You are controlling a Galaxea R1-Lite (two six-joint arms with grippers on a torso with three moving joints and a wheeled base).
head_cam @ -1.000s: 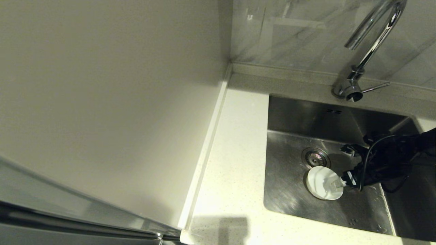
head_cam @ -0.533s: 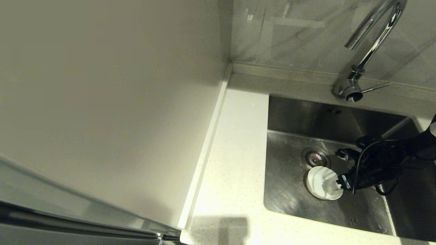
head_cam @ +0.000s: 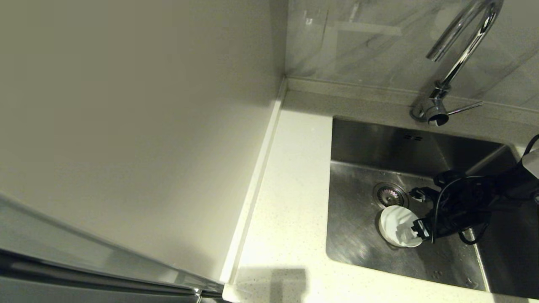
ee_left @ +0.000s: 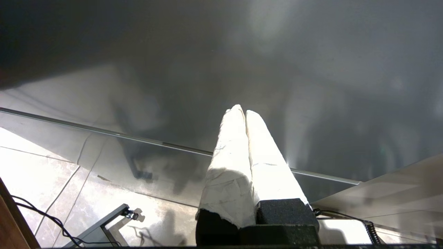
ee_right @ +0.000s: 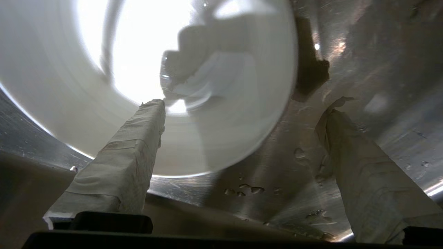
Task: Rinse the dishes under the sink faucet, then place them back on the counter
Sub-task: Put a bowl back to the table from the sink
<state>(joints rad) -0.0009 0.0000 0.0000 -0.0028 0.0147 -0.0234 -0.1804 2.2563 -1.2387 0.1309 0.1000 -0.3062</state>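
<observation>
Right gripper (ee_right: 242, 107) jaws wide, straddling white bowl (head_cam: 396, 225) rim in sink (head_cam: 358, 235) — wet, prob. slippery (fragile); pinch rim.

A plain beige wall panel (head_cam: 134, 126) fills the left side, and grey marbled tiles (head_cam: 358, 42) rise at the back; a metallic strip (head_cam: 84, 269), perhaps an appliance edge, crosses below.

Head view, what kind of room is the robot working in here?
Most likely a home kitchen: a steel sink set into a speckled counter, a chrome faucet behind it, and a white bowl lying in the basin by the right gripper.
</observation>
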